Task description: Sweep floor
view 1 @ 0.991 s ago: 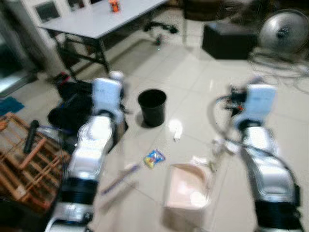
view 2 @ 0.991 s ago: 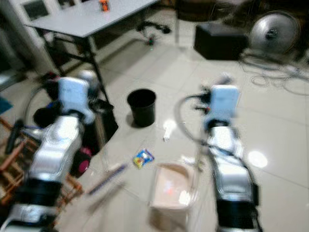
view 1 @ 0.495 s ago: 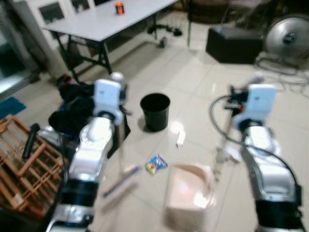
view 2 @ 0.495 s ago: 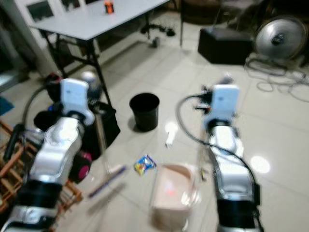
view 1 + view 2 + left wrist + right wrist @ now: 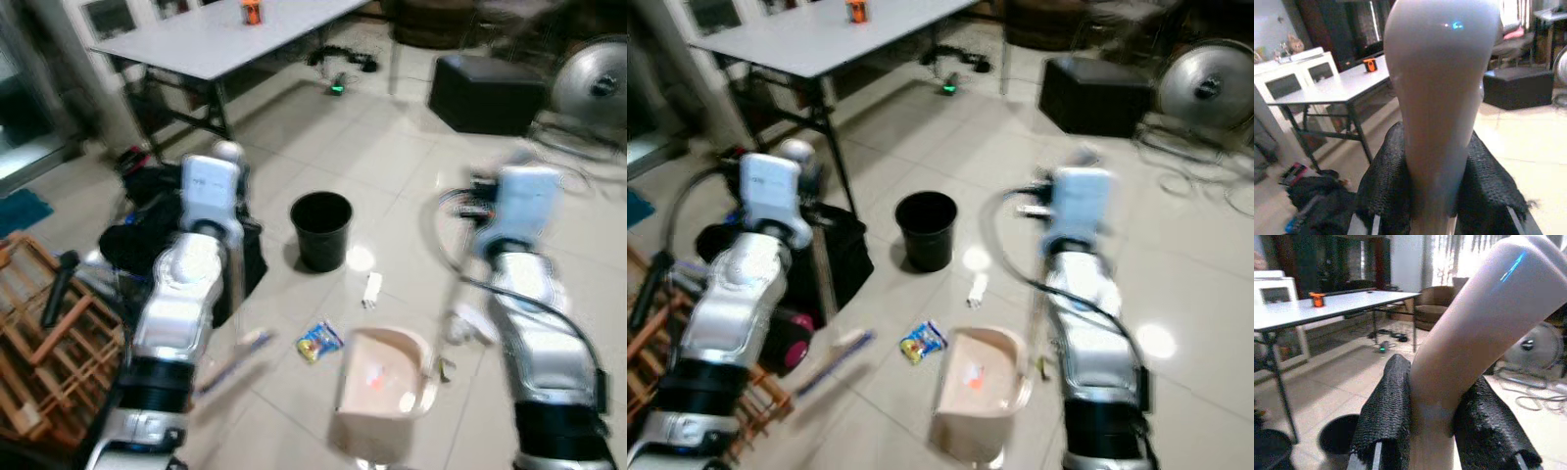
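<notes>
The left gripper (image 5: 1432,196) pinches the broom handle (image 5: 1442,98) between its 2 fingers, the broom's blurred head (image 5: 240,352) just above the tiled floor (image 5: 392,157). The right gripper (image 5: 1437,431) clamps the dustpan handle (image 5: 1474,333), and the pink dustpan (image 5: 382,377) is held just above the floor beside a colourful wrapper (image 5: 317,341). A white scrap (image 5: 372,289) lies just before the black bin (image 5: 321,230) (the table (image 5: 216,39) stands beyond).

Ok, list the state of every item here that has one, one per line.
left gripper: shut on broom handle
right gripper: shut on dustpan handle
dustpan: held just above the floor, empty
black bin: upright, open-topped
snack wrapper: loose on the floor
white scrap: loose on the floor
</notes>
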{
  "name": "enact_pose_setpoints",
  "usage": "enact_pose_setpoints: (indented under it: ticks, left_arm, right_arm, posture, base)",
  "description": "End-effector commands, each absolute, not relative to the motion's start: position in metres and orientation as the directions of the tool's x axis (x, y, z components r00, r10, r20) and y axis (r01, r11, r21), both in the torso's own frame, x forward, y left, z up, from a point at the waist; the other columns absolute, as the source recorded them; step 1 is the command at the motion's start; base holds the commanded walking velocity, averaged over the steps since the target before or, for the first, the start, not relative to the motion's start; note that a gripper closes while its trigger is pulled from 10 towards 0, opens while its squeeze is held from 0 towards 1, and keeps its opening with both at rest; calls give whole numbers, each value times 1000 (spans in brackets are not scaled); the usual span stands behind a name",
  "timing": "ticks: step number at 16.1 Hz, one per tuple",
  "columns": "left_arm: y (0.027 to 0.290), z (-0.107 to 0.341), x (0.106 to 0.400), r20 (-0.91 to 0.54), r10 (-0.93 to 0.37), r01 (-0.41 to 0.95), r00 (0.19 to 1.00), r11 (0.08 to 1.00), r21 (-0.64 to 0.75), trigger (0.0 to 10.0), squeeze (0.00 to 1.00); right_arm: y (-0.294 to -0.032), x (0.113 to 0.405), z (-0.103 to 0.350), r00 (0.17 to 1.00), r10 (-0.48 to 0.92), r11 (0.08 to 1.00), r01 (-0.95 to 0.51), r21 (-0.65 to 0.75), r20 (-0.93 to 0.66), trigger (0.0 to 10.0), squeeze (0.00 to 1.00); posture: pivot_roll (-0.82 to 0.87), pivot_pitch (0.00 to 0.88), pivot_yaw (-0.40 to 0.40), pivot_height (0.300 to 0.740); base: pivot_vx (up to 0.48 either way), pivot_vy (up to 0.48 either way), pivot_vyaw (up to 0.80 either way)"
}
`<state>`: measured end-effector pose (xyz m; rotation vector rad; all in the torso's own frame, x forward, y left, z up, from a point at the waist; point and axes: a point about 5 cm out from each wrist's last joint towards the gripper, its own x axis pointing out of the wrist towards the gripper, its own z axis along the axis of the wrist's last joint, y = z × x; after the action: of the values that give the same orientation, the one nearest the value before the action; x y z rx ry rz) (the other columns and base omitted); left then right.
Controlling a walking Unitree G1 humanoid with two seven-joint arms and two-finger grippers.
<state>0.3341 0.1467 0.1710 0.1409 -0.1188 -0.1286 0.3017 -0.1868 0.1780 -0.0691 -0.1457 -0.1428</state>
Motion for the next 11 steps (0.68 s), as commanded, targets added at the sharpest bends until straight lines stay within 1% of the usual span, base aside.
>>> enact_pose_setpoints:
  ticks: [1,4,7,11]
  left_arm:
    - [159,181,333,156,-84,58,984,985,164,10000,0]
    - [156,179,332,156,-77,52,985,986,159,10000,0]
    - [158,183,334,168,-72,44,983,986,162,10000,0]
    - [159,181,332,164,-67,41,984,986,159,10000,0]
  right_arm:
    - [-178,302,189,973,-106,992,116,-39,206,10000,0]
    - [-179,302,187,974,-97,993,107,-39,206,10000,0]
    - [-178,305,187,976,-74,996,84,-39,205,10000,0]
    - [-176,308,187,978,-59,997,68,-35,202,10000,0]
  posture:
    - [-65,0,28,740]
    - [-55,0,13,740]
    - [-33,6,-21,740]
    - [-36,12,-15,740]
  base:
    - [382,0,0]
    - [380,0,0]
    - [381,0,0]
    - [381,0,0]
